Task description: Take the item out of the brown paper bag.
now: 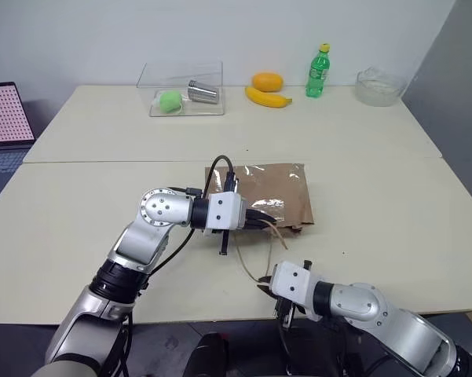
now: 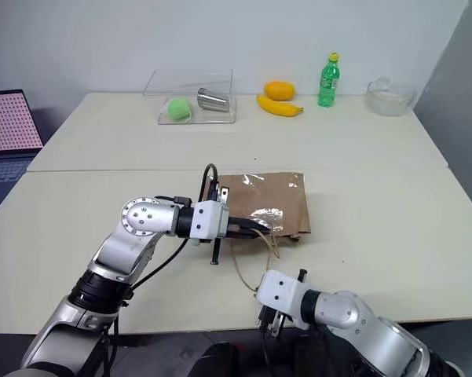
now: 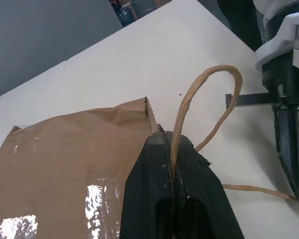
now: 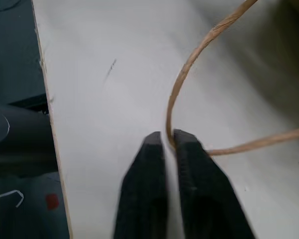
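Brown paper bag (image 1: 268, 195) flat at worktop (image 1: 393, 196) centre, contents hidden; item unseen. Left hand (image 3: 171, 159) clenched on one cord handle (image 3: 201, 94) at the bag's 6 o'clock edge. Right hand (image 4: 168, 142) closing on the other handle (image 4: 189, 64). Clear box (image 1: 184, 96) at 11 o'clock holds green ball (image 1: 170, 100), metal cup (image 1: 203, 93). Green bottle (image 1: 318, 72) label unreadable.

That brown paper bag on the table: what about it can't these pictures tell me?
- The item inside: hidden by the paper of the brown paper bag in both eye views.
- The bag's mouth: covered by the left gripper, shut on one cord handle.
- Whether the right gripper has actually pinched the other handle: the cord runs behind the fingertips in the right wrist view.
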You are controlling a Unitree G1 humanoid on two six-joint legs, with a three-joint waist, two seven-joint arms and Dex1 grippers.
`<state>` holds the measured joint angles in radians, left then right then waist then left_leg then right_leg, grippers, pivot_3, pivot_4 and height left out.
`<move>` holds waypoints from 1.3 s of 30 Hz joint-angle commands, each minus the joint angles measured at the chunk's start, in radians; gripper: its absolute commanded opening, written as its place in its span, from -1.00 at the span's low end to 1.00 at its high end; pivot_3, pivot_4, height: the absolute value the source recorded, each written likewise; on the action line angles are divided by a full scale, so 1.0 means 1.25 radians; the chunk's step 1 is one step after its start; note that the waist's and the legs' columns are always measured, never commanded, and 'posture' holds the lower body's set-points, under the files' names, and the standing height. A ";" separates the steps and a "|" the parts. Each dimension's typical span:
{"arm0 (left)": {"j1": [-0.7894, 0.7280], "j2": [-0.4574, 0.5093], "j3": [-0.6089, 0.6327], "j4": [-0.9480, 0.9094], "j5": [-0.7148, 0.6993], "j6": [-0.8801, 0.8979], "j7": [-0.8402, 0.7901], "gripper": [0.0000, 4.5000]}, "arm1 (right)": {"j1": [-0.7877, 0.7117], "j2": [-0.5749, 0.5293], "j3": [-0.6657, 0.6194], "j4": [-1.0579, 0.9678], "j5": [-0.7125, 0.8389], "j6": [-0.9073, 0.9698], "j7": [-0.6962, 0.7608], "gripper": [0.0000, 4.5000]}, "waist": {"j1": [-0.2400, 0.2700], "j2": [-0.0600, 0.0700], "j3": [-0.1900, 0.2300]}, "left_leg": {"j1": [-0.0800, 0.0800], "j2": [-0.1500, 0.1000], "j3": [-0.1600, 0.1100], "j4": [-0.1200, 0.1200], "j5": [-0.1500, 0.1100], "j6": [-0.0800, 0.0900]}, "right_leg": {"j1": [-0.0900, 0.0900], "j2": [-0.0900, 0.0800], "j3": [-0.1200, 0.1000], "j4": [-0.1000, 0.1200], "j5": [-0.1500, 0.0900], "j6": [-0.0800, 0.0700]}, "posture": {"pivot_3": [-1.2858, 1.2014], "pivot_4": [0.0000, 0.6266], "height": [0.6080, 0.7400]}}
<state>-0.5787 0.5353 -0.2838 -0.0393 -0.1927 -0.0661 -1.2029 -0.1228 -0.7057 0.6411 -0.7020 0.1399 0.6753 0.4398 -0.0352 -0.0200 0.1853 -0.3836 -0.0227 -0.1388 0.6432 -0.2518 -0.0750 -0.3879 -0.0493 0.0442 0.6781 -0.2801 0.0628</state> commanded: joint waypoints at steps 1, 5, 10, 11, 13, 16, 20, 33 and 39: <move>-0.035 -0.016 0.018 -0.009 -0.006 0.001 0.020 -1.00 | 0.016 0.010 -0.021 -0.001 -0.019 -0.006 0.013 -0.99 | 0.000 0.000 0.000 | 0.000 0.000 0.000 0.000 0.000 0.000 | 0.000 0.000 0.000 0.000 0.000 0.000 | 0.03 -0.52 1.00; -0.049 -0.023 0.024 0.002 -0.008 0.004 0.028 -1.00 | 0.026 0.018 -0.034 0.014 -0.039 -0.010 0.027 -0.99 | -0.001 0.000 0.000 | 0.000 0.000 0.000 0.000 0.000 0.000 | 0.000 0.000 0.000 0.000 0.000 0.000 | 0.03 -0.52 1.00; -0.069 -0.029 0.034 0.030 -0.003 -0.011 0.041 -1.00 | 0.035 0.023 -0.046 0.014 -0.042 -0.006 0.053 -0.99 | 0.000 0.000 0.000 | 0.000 0.000 0.000 0.000 0.000 0.000 | 0.000 0.000 0.000 0.000 0.000 0.000 | 0.03 -0.52 1.00; -0.073 -0.029 0.035 0.039 -0.002 -0.018 0.043 -1.00 | 0.035 0.024 -0.047 0.014 -0.042 -0.006 0.059 -0.99 | 0.000 0.000 0.000 | 0.000 0.000 0.000 0.000 0.000 0.000 | 0.000 0.000 0.000 0.000 0.000 0.000 | 0.03 -0.52 1.00; -0.078 -0.030 0.039 0.054 0.001 -0.030 0.047 -1.00 | 0.037 0.031 -0.050 0.011 -0.038 -0.004 0.066 -0.99 | 0.000 0.000 0.000 | 0.000 0.000 0.000 0.000 0.000 0.000 | 0.000 0.000 0.000 0.000 0.000 0.000 | 0.03 -0.52 1.00; -0.071 -0.027 0.042 0.058 -0.002 -0.042 0.047 -1.00 | 0.051 0.066 -0.088 -0.011 -0.001 -0.001 0.067 -0.99 | 0.000 0.000 0.000 | 0.000 0.000 0.000 0.000 0.000 0.000 | 0.000 0.000 0.000 0.000 0.000 0.000 | 0.03 -0.52 1.00; -0.037 -0.014 0.036 0.042 -0.006 -0.058 0.035 -1.00 | 0.078 0.092 -0.183 -0.039 0.065 0.007 0.082 -0.99 | 0.000 0.000 0.000 | 0.000 0.000 0.000 0.000 0.000 0.000 | 0.000 0.000 0.000 0.000 0.000 0.000 | 0.03 -0.52 1.00; -0.055 -0.038 0.052 0.056 -0.017 -0.011 0.077 -1.00 | 0.096 0.024 -0.161 -0.053 0.043 -0.005 0.133 -0.99 | 0.000 0.000 0.000 | 0.000 0.000 0.000 0.000 0.000 0.000 | 0.000 0.000 0.000 0.000 0.000 0.000 | 0.03 -0.52 1.00; -0.133 -0.064 0.088 0.112 -0.029 0.050 0.118 -1.00 | 0.122 -0.002 -0.108 0.004 -0.030 -0.052 0.135 -0.99 | 0.001 0.000 0.000 | 0.000 0.000 0.000 0.000 0.000 0.000 | 0.000 0.000 0.000 0.000 -0.002 0.004 | 0.03 -0.52 1.00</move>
<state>-0.6980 0.4628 -0.2275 0.1083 -0.2010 -0.0056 -1.0864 0.0129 -0.6991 0.4742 -0.6989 0.1157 0.6267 0.5904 -0.0341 -0.0205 0.1856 -0.3837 -0.0230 -0.1388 0.6433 -0.2519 -0.0751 -0.3876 -0.0494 0.0442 0.6778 -0.2831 0.0679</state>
